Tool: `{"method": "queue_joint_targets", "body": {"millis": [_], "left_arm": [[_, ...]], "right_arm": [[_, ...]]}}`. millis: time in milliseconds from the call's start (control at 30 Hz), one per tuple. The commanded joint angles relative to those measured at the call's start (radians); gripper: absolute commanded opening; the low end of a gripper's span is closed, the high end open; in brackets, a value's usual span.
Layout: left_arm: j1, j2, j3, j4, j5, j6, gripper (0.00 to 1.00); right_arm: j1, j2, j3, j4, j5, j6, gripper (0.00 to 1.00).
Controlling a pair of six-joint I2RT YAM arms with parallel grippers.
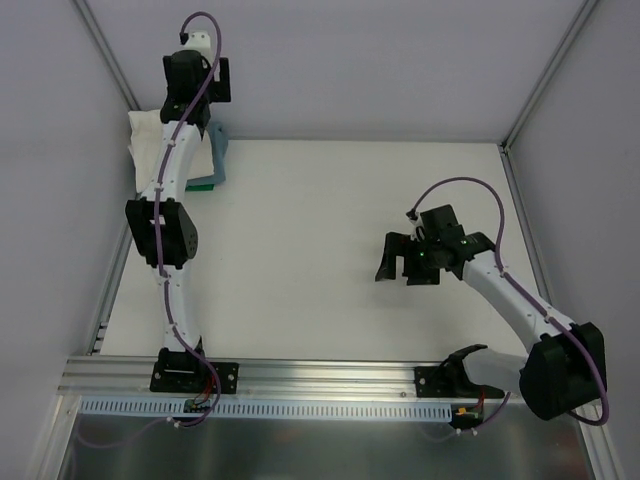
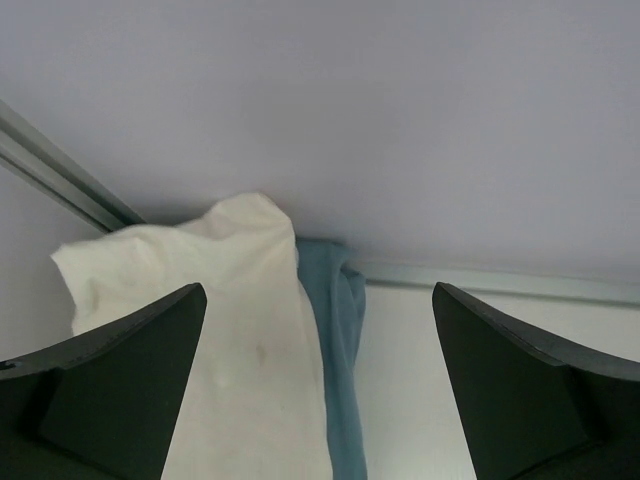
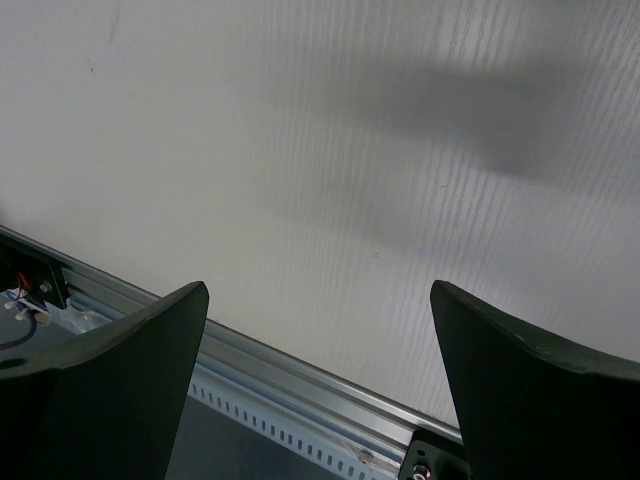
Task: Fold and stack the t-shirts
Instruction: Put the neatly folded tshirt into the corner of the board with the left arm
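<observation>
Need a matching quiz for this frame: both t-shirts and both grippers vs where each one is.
1 cream t-shirt
2 teal t-shirt
3 left gripper
4 right gripper

A over the table, right side
B broad, nearest the left wall
C narrow strip beside the cream shirt
D jaws open, above the shirts

Pairs: 1-B, 2-C, 3-D, 4-A

I could read no text, label, brand, number or sign in any of my three views. The cream t-shirt (image 2: pixel 250 330) and the teal t-shirt (image 2: pixel 335 340), lying at the far left corner of the surface (image 1: pixel 320 260), showed me only plain, unmarked cloth.
</observation>
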Motion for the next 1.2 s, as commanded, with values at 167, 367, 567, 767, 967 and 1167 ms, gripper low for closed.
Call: {"method": "queue_joint_targets", "body": {"millis": [167,367,567,767,967,1167], "left_arm": [[-0.029,0.146,0.046,-0.386,-0.097,-0.012,0.99],[-0.026,0.137,-0.024,-0.434,-0.165,-0.029,0.99],[-0.021,0.162,-0.039,-0.467,-0.199,-0.025,0.99],[-0.018,0.182,-0.061,-0.460,-0.211,-0.015,0.93],[-0.010,0.208,-0.040,-0.464,-0.228,-0.005,0.79],[-0.003,0.218,-0.032,-0.455,-0.245,0.015,0.47]], "right_arm": [[0.005,-0.084,-0.024,-0.010,0.008,0.017,1.00],[0.005,-0.116,-0.035,-0.015,0.009,0.017,1.00],[0.003,-0.151,-0.057,-0.032,0.032,0.007,0.99],[-0.003,-0.156,-0.058,-0.041,0.040,-0.004,0.99],[-0.018,-0.154,-0.055,-0.046,0.039,-0.015,0.99],[-0.029,-0.134,-0.049,-0.038,0.029,-0.019,0.99]]}}
